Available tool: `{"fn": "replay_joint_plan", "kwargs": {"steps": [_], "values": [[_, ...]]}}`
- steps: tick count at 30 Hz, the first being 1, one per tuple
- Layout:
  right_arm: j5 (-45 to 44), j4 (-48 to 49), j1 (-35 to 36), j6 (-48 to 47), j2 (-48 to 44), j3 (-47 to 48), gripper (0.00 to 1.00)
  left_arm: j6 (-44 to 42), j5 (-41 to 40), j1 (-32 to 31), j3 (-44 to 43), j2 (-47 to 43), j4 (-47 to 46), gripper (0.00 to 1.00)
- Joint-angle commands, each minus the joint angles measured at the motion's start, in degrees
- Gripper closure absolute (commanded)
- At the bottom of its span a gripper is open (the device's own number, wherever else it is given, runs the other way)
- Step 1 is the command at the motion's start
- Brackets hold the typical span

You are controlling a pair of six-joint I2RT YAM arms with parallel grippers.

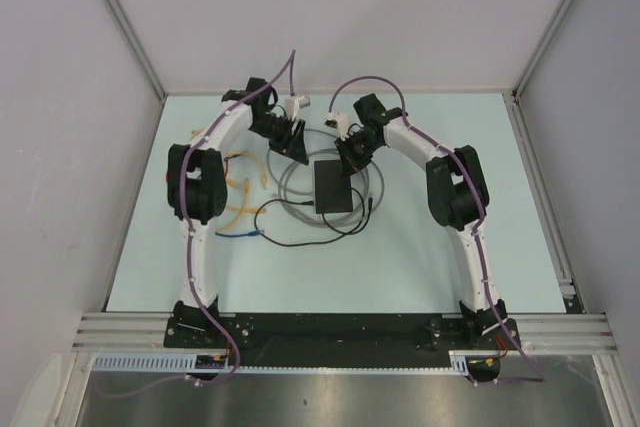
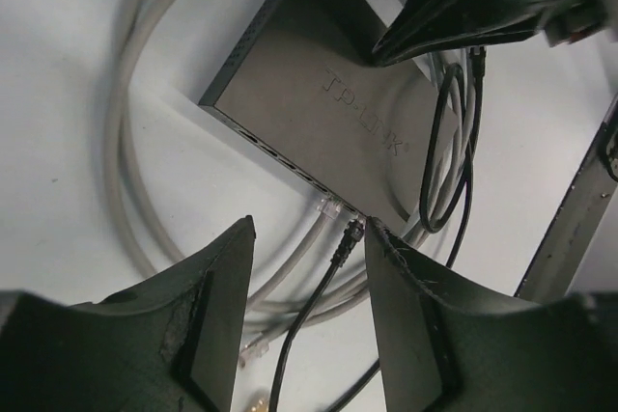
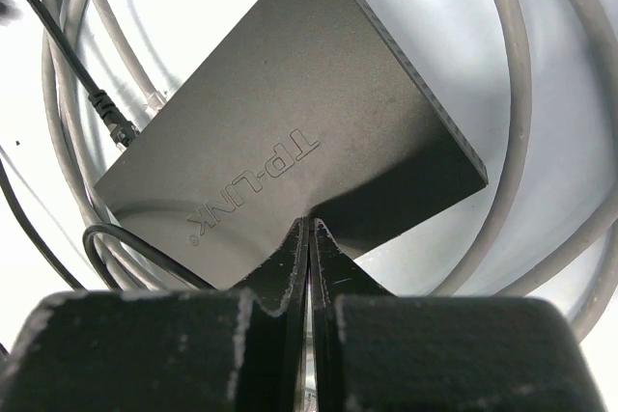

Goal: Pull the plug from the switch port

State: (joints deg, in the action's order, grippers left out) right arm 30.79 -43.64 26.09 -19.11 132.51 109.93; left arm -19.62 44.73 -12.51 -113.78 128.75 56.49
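Observation:
The black switch lies flat mid-table inside loops of grey cable. In the left wrist view the switch shows its socket edge, with a clear plug on a grey cable and a black plug on a thin black cable at that edge. My left gripper is open, its fingers still above these plugs and well short of them. My right gripper is shut and empty, its tips resting on the switch's top near one end. It also shows in the left wrist view.
Grey cable coils around the switch, with a thin black cable looping in front. Orange and yellow cables and a blue-ended lead lie left. A loose clear plug lies under my left fingers.

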Motion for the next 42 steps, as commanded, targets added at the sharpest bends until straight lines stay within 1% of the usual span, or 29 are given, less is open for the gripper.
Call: {"fn": "replay_joint_plan", "kwargs": {"steps": [1,9,13,21,27,30,37,42], "values": [[-10.4,-7.4,0.0,-2.4,4.6,-4.1,0.99,0.1,5.8,-0.2,-1.1,2.9,0.5,0.46],[-11.0,-7.6,0.1,-2.4,4.9,-3.8,0.99,-2.2,8.0,-0.2,-1.2,8.1,3.3,0.5],[-10.9,-7.6,0.2,-2.3,5.0,-3.8,0.98,-3.5,9.4,-0.3,-1.2,10.1,6.2,0.52],[-11.1,-7.4,0.2,-2.2,5.1,-3.9,0.98,-5.5,10.8,-1.3,-0.6,12.2,9.2,0.52],[-11.3,-7.3,0.2,-2.2,5.2,-3.8,0.98,-6.5,12.0,-1.9,-2.9,14.9,12.7,0.54],[-11.3,-7.4,0.2,-2.2,5.2,-3.9,0.98,-6.9,11.8,-2.0,-3.2,15.5,13.0,0.55],[-11.3,-7.3,0.3,-2.2,5.2,-4.0,0.98,-8.5,12.1,-1.9,-3.2,16.2,14.3,0.61],[-11.6,-7.3,0.4,-2.3,5.1,-4.0,0.98,-9.1,12.7,-1.9,-3.6,16.4,14.6,0.63]]}}
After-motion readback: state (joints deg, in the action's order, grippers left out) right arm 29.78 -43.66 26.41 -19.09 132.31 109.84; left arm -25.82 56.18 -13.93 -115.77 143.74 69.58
